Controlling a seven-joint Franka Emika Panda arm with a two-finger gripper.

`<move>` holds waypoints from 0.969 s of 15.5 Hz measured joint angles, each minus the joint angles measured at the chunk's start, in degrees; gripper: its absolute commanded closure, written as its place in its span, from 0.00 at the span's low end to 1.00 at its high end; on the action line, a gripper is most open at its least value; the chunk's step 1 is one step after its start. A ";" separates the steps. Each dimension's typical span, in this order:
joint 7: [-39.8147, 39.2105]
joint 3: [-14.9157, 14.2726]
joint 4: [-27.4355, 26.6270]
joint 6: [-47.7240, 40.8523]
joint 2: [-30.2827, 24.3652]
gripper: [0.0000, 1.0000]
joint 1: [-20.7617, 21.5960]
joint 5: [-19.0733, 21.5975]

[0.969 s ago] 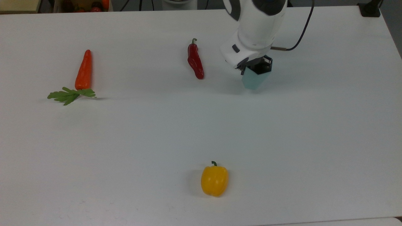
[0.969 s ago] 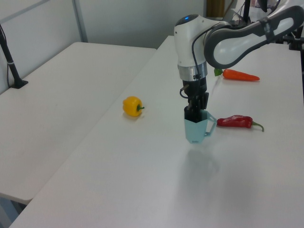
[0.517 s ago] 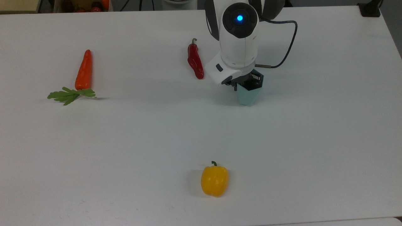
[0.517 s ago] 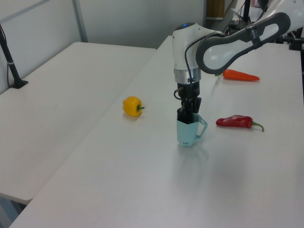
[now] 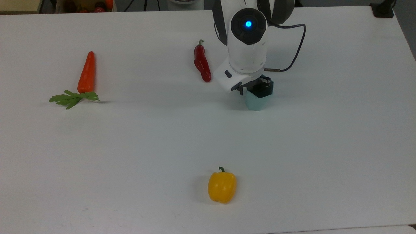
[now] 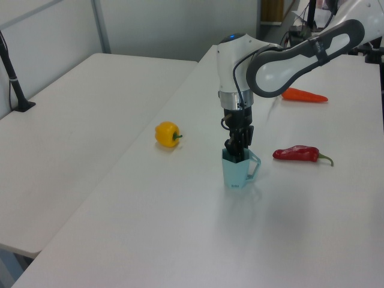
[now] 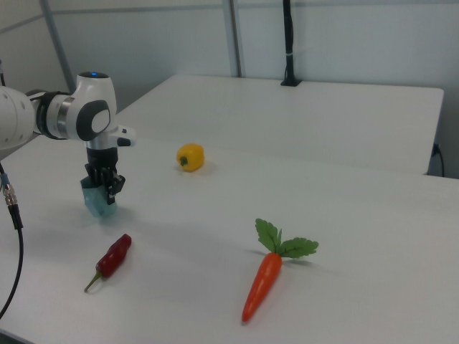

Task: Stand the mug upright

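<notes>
Releasing the mug's rim, the opening gripper (image 6: pixel 237 147) leaves it upright on the table (image 5: pixel 325 146), chilli (image 5: pixel 201 61) at its 10 o'clock in the top view.

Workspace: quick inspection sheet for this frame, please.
Surface: white table, bare apart from the items below.
Job's things: mug upright on the table, opening up, handle toward the left view's right.
Clutter: red chili pepper, carrot with green leaves, yellow bell pepper; all lie apart from the mug.
Grippers: gripper at the mug's rim, reaching down into the opening.
Cables: black cable loops from the arm's wrist across the table.
Surroundings: a second white table beside this one, with a black pole on it.
</notes>
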 measured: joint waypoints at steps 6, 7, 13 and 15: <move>-0.36 0.00 0.03 0.00 0.00 0.00 0.04 -0.01; -0.38 0.00 0.09 0.00 -0.10 0.00 0.06 -0.01; -0.39 0.00 0.91 -2.90 -4.32 0.00 0.05 -0.09; -0.39 -0.12 1.31 -6.06 -7.79 0.00 0.00 -0.16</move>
